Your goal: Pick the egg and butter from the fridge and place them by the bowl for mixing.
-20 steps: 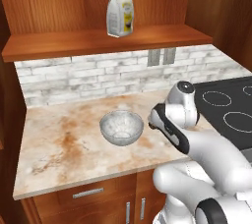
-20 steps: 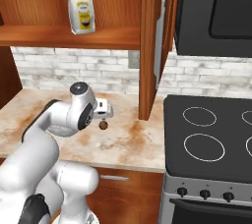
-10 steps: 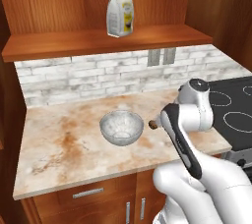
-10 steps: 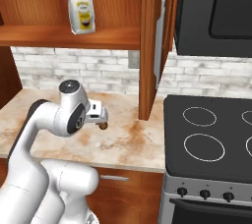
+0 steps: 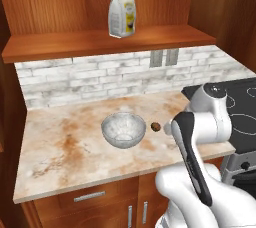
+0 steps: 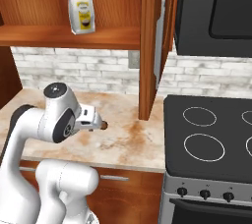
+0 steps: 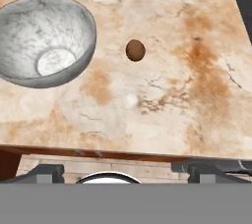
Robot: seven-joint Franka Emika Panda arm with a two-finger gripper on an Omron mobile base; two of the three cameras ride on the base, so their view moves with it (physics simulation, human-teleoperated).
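The small brown egg lies on the marble counter just right of the grey marbled bowl, a small gap apart. In the hand view the egg rests right of the bowl. My gripper hovers back from the egg, over the counter's front edge, open, with its finger tips spread wide and nothing between them. In the right base view the gripper pokes out from the arm's wrist. The butter and the fridge are out of view.
A white and yellow paper bag stands on the wooden shelf above the counter. The black stove top lies to the right, past a wooden cabinet panel. The counter's front edge is close below the hand.
The arm has swung back and to the right, away from the bowl. The egg, close by the hand a second ago, now lies bare on the counter.
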